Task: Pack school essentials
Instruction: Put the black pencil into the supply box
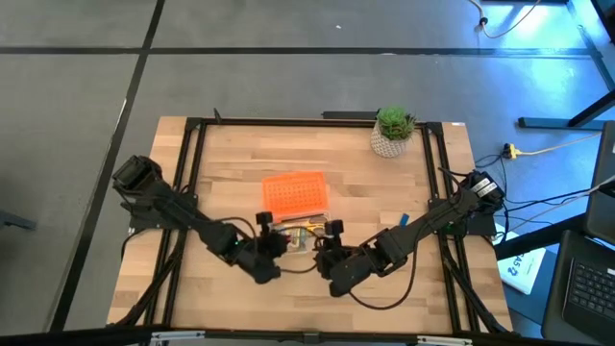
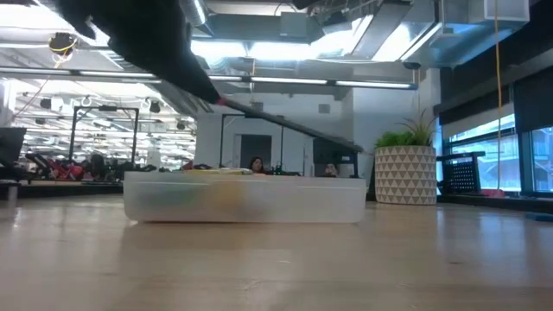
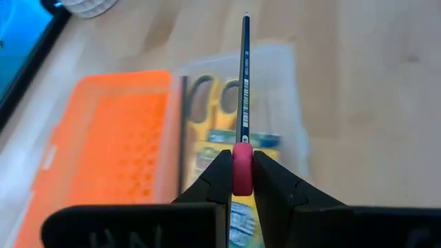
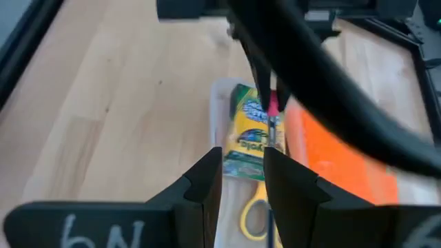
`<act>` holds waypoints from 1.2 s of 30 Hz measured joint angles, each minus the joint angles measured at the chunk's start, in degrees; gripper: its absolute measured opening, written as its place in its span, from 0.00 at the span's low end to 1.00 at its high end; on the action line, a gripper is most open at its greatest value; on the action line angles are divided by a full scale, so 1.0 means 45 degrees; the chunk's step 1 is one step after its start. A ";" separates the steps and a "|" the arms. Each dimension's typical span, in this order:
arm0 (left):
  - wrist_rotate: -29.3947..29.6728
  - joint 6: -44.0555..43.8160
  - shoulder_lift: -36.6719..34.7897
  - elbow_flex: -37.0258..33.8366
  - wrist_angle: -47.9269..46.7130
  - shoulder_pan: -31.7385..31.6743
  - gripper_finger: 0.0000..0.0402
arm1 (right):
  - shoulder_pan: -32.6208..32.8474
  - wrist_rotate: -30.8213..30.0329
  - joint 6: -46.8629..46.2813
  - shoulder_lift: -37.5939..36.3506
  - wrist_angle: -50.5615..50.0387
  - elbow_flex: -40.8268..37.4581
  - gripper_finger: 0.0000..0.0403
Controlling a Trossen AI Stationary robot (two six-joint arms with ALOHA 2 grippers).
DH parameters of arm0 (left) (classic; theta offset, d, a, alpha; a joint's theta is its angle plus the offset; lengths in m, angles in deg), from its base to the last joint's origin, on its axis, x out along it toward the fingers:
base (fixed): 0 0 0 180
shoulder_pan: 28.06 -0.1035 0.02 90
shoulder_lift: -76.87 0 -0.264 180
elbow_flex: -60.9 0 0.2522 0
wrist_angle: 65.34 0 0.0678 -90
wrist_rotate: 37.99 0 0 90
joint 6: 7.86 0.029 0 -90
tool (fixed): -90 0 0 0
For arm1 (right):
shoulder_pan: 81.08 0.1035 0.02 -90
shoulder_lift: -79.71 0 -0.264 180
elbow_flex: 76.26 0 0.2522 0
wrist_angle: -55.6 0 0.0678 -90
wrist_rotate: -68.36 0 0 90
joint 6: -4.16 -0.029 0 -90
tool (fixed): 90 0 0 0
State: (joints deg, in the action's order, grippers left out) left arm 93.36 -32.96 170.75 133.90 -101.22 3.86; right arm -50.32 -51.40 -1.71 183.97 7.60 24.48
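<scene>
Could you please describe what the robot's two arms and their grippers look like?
Both arms are dark, slender and jointed, with black cables along them. The left gripper and right gripper each have two black, wedge-shaped fingers. Pale handwritten characters mark both gripper bodies.

Counter (image 1: 221,163): light wood-plank top in a black frame, three things resting directly on it.

Clear plastic case (image 1: 300,235) sits near the middle, slightly toward the front edge; its orange lid (image 1: 295,195) lies flat on the wood, touching the case's far side. In the low view the case is a shallow frosted tray, flat on the surface. Small potted plant (image 1: 393,132) stands upright by the back edge toward the right side, well apart from the case. A small blue piece (image 1: 405,220) lies on the wood to the right of the case. Crayon box (image 4: 249,134) and scissors (image 4: 255,207) lie inside the case, not on the wood.
</scene>
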 joint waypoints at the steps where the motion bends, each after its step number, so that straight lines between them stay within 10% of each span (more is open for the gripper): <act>1: 0.0011 0.0036 -0.0003 0.0000 -0.0063 -0.0154 0.09 | 0.0000 -0.0110 -0.0054 0.0000 0.0004 0.0001 0.27; 36: 0.0066 -0.0366 -0.0386 0.0008 -0.3240 -0.0842 0.09 | 0.0000 -0.0146 -0.0641 0.0000 0.0038 -0.0001 0.27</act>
State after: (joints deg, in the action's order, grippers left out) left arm 93.66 -34.61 169.01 133.93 -115.80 0.07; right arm -50.32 -52.05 -4.60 183.97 7.77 24.48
